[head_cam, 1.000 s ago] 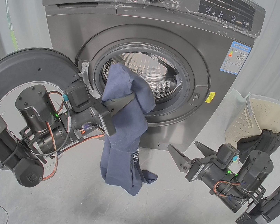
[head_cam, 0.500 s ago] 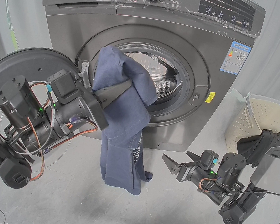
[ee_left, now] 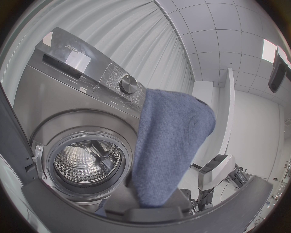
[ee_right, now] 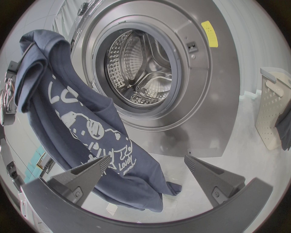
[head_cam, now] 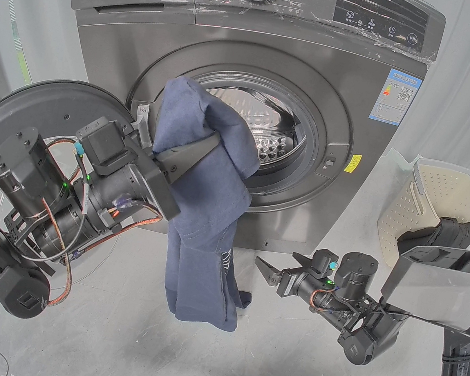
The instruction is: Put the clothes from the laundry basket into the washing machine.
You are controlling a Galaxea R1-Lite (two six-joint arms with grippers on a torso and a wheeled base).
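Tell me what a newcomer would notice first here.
The navy T-shirt stands out first, clamped in the left hand and hanging in front of the washing machine with its drum open, hem trailing toward the floor. Next comes the right hand, open and low beside the shirt's hem. At the far right, a dark garment drapes over the rim of the laundry basket.

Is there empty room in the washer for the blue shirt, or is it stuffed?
The drum is bare inside its door ring. Floor between washing machine and right gripper is free too. Crowded: the ring's left edge, where the blue shirt hangs from the left gripper.
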